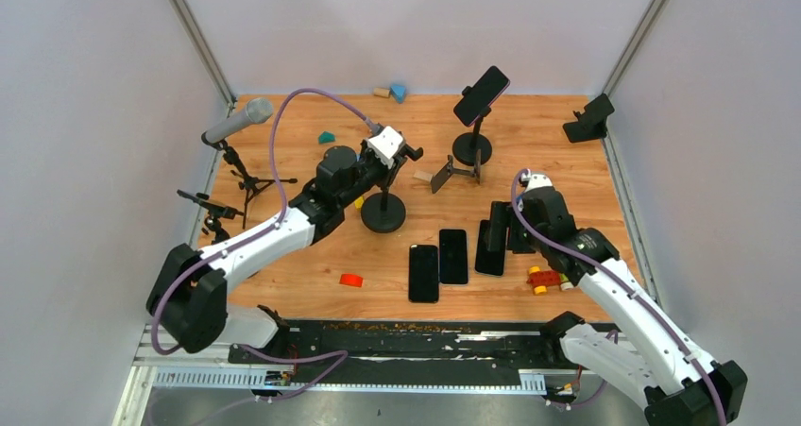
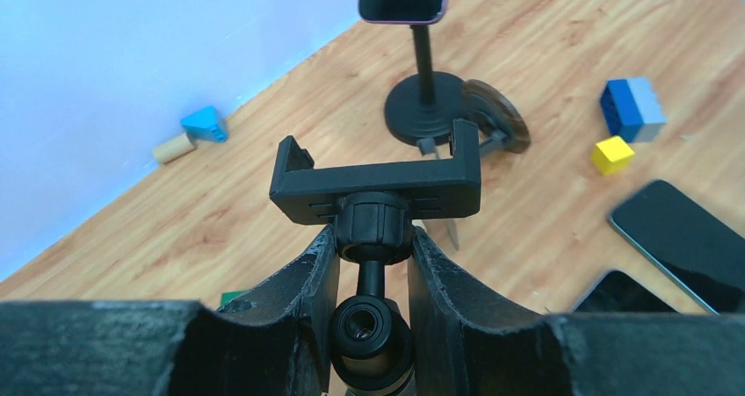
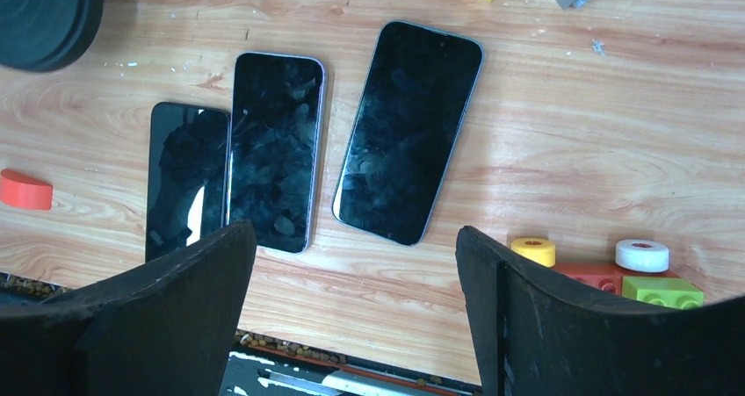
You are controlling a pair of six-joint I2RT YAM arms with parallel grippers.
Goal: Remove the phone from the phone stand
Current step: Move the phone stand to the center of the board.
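Left wrist view showed your left gripper (image 2: 373,238) clamped on the empty phone stand (image 2: 378,183), right gripper (image 3: 353,242) wide open; withdrawing unreleased risked toppling it.

My left arm (image 1: 255,247) and right arm (image 1: 628,294) are white shells between black joints, with purple cables (image 1: 273,147) and black pincer fingers (image 3: 167,317).

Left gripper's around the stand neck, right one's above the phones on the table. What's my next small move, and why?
Probably keep the left gripper shut and carry the stand toward the back right: its clamp is empty, three phones lie flat on the table, and the open right gripper above them holds nothing.
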